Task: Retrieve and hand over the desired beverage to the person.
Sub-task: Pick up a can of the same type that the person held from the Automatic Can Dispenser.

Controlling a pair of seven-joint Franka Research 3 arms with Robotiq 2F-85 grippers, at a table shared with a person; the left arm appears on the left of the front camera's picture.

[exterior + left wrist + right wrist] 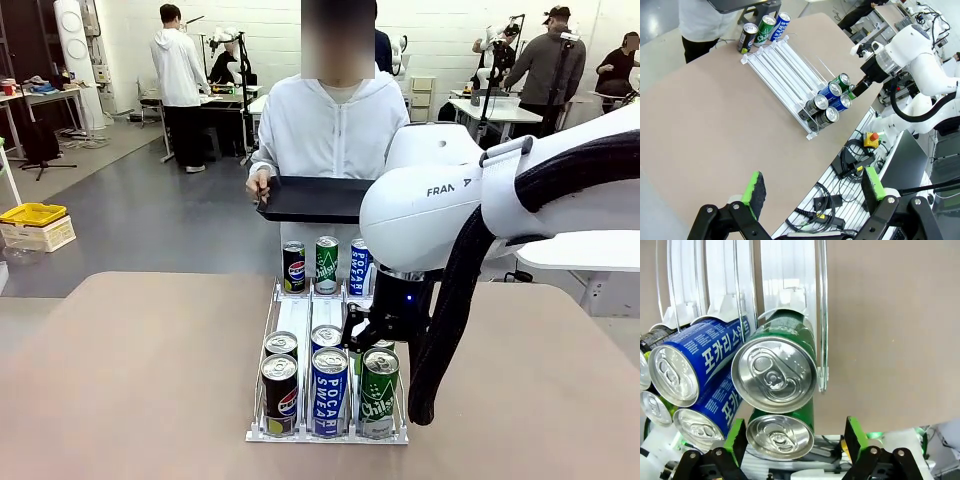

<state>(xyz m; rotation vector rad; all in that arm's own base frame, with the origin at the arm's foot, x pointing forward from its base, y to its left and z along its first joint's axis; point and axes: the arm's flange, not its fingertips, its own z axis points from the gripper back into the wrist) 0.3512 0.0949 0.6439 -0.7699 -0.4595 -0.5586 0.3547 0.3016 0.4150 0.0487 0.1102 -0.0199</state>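
Observation:
A clear three-lane rack [297, 310] on the table holds drink cans. At its near end stand a black Pepsi can [279, 395], a blue Pocari Sweat can [329, 390] and a green Chilsung can [379, 392], with more cans behind them. Three further cans stand at the far end [327, 264]. My right gripper [368, 343] hangs open over the green lane; its green pads [735, 437] straddle the near green can [780, 436] without touching it. My left gripper [814, 187] is open and holds nothing, off the table's near edge. The person [330, 130] holds a black tray [318, 200] beyond the rack.
The brown table [130, 370] is bare to the left and right of the rack. My right arm's white body [470, 200] reaches in from the right above the rack. Cables and a red stop button [871, 137] lie below the table's near edge. Other people stand far behind.

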